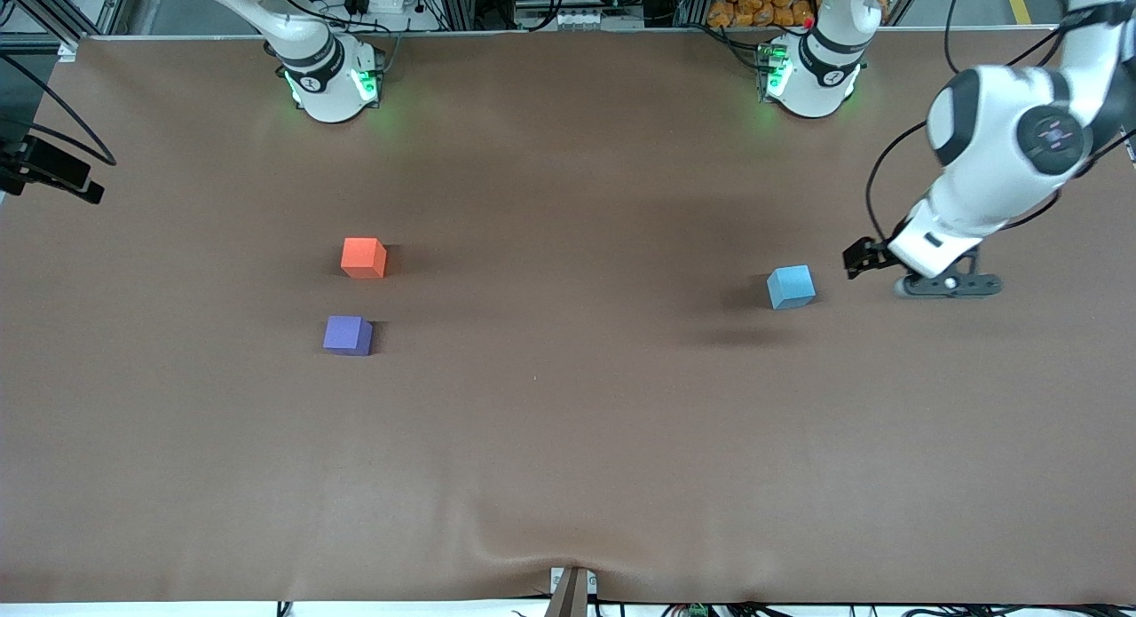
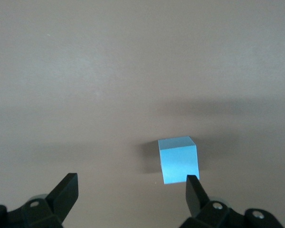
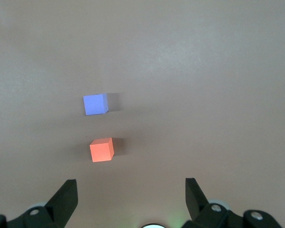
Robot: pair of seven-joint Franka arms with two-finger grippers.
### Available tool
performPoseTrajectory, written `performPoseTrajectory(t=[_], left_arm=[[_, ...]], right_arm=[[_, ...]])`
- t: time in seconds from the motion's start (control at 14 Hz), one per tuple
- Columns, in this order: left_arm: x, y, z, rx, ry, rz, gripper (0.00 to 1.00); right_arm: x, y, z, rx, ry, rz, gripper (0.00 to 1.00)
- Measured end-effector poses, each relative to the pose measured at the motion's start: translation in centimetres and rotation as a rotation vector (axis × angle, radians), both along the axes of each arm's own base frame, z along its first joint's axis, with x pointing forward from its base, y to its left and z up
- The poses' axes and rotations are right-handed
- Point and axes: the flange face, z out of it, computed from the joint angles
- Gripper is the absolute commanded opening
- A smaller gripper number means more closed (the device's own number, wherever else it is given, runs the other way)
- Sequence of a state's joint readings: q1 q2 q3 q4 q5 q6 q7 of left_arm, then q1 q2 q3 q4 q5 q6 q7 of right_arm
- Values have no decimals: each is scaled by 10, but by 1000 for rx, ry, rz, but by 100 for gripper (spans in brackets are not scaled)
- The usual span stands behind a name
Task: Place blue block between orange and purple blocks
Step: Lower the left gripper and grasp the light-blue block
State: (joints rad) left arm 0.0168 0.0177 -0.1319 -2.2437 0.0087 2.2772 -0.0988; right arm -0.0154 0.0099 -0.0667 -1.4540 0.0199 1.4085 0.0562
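Blue block (image 1: 790, 287) looks light, stiff: grip its flat sides. Left gripper (image 2: 132, 190) and right gripper (image 3: 131, 192) both gape, empty.

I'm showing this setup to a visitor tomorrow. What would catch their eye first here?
Three small matte cubes on the brown table: a bright orange-red cube with a dark violet-purple cube just nearer the front camera, both toward the right arm's end, and a light sky-blue cube alone toward the left arm's end. The left gripper hangs open beside the blue cube; the right gripper waits open, high up and well to the side of the orange and purple pair.
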Motion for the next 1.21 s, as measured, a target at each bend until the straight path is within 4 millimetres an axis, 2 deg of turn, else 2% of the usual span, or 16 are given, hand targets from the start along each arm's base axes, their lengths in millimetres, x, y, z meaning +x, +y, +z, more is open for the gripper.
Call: performPoseTrajectory(t=[0.21,0.36,0.57,0.93,1.21], left_arm=[[-4,-14,-49,-37,-1,8,100],[-7,-24,-74,-49,9,13,100],[-10,-28,-105,-57,31,11,100],[-15,-34,-129,-69,64,44,100],[-20,-55,-141,-82,76,98,100]], right_arm=[[0,0,0,0,0,0,100],[0,0,0,0,0,0,100],[0,0,0,0,0,0,100],[0,0,0,0,0,0,100],[0,0,0,0,0,0,100]])
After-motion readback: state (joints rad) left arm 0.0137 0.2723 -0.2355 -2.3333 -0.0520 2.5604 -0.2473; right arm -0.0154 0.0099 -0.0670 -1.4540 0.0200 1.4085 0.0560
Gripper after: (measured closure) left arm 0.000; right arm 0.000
